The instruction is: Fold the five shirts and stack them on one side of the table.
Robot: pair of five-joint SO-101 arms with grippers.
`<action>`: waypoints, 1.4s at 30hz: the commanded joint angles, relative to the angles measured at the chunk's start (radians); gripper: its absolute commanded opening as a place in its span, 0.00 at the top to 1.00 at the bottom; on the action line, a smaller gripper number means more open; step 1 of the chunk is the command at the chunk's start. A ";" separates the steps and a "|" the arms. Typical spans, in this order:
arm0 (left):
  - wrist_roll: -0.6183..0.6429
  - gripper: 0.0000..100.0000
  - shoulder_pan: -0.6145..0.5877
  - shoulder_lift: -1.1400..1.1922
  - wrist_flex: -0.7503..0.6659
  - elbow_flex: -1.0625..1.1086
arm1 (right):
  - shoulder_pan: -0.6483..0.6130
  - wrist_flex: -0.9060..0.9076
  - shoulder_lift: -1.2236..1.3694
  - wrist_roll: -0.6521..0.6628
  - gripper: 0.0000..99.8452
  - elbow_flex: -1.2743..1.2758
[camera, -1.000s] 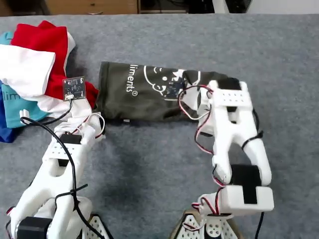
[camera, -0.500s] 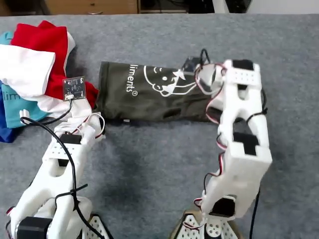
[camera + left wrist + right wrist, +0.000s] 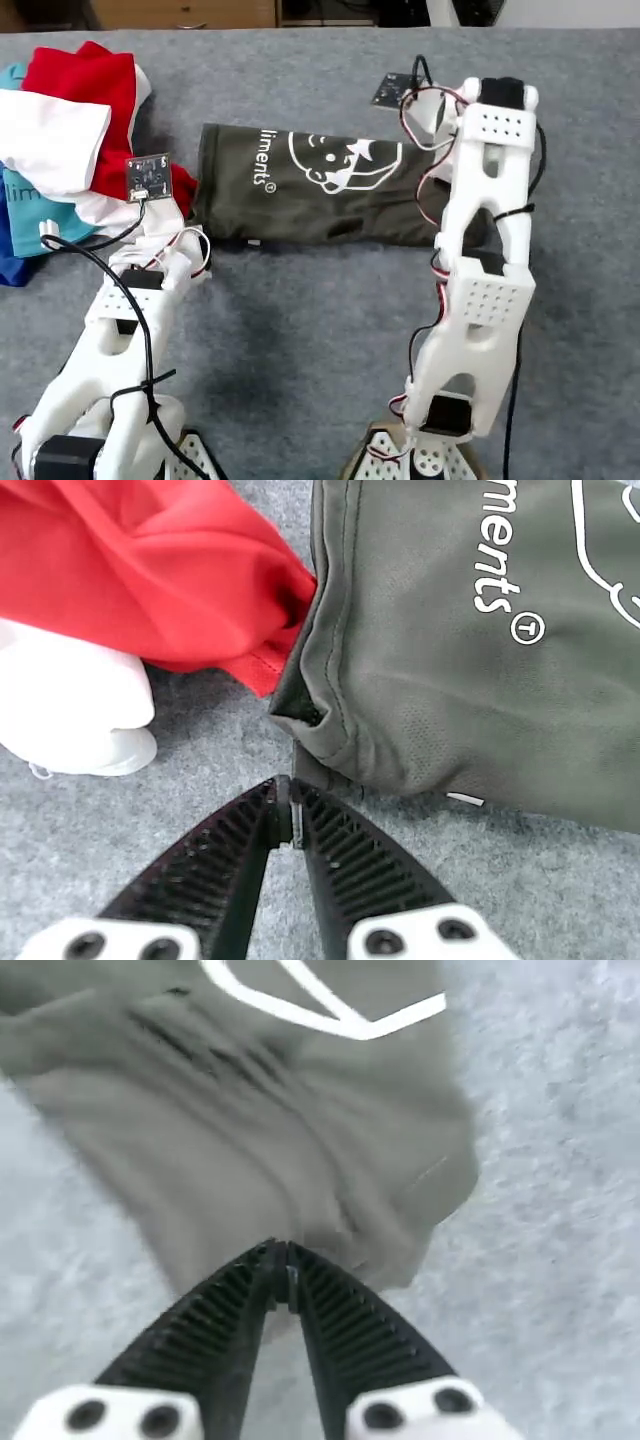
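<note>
right arm [image 3: 488, 210] stretches over one end of the dark shirt [image 3: 290, 205], left arm [image 3: 125, 320] by its corner (both jaws closed, empty); table [image 3: 300, 330] between them.

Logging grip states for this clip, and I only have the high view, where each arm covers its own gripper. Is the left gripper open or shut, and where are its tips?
Observer: The left gripper is shut. Its tips meet right at the corner hem of the dark green shirt, close to the red shirt. I cannot tell whether they pinch any fabric.
Operator: And the right one?
Observer: The right gripper is shut too. Its tips are over the dark green shirt's other end, near the bare table. I cannot tell whether it touches the cloth.
</note>
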 commanded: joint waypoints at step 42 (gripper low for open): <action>0.115 0.87 0.008 0.157 0.661 -0.818 | 0.283 -1.057 -0.407 -1.068 1.00 0.843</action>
